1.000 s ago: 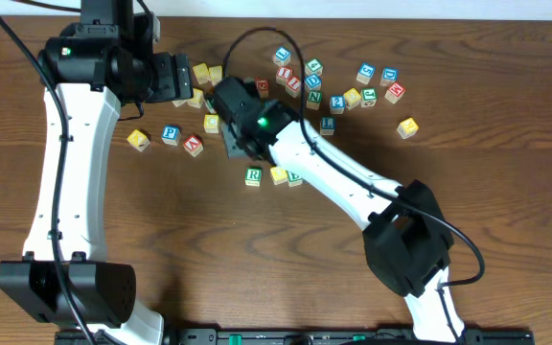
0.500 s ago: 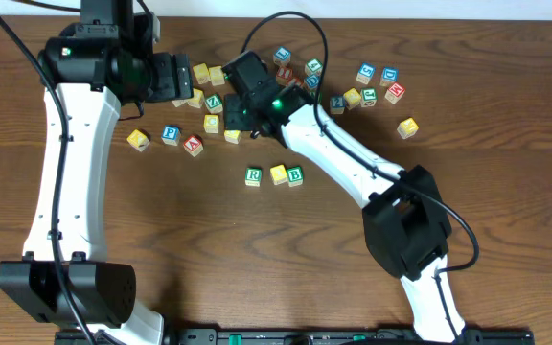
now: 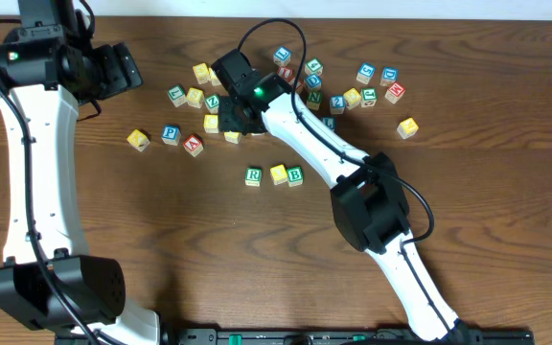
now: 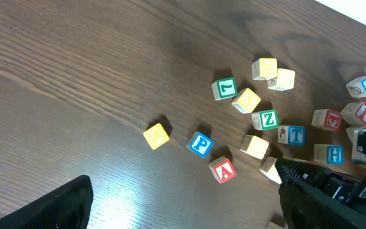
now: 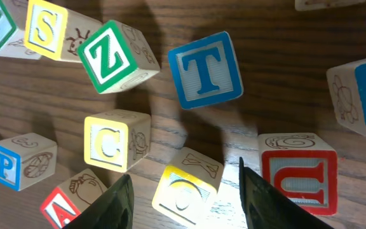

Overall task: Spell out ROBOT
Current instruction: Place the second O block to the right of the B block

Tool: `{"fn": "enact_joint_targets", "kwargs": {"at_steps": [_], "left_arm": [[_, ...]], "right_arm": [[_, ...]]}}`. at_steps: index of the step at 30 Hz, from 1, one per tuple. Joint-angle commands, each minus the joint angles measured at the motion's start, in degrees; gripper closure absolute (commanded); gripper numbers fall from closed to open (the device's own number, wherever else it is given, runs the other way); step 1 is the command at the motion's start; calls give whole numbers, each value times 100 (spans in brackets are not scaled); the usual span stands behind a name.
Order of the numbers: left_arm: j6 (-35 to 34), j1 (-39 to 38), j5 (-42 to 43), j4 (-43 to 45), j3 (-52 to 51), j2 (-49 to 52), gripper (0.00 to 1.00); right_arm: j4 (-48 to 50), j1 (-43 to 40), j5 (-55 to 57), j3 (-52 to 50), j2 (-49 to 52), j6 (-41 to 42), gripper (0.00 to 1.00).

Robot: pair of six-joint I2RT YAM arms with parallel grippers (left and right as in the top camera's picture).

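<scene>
right gripper [image 5: 185, 173] repositioned since last frame, jaws wide either side of yellow-faced wooden O cube [image 5: 182, 191], blue T cube [image 5: 206, 69] just beyond, left gripper [image 4: 184, 178] swung off left, jaws wide and empty, green R cube [image 3: 253, 175] and green B cube [image 3: 295, 175] unmoved in their row

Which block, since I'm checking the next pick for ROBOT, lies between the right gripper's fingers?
The yellow O block: only it lies inside the open right gripper; the red U block and yellow C block sit outside.
</scene>
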Motion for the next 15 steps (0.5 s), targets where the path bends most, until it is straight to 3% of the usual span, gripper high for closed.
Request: {"fn": "enact_joint_targets", "kwargs": {"at_steps": [1,10,15], "left_arm": [[-59,22,-74,-55,-17,0,7],[-59,22,-74,-52,-17,0,7],[-59,22,-74,-55,-17,0,7]], "right_arm": [[-15,129,17,142,109,-31,52],[-57,162,286,140,317,-7,53],[50,184,291,140,448,-354,65]]}}
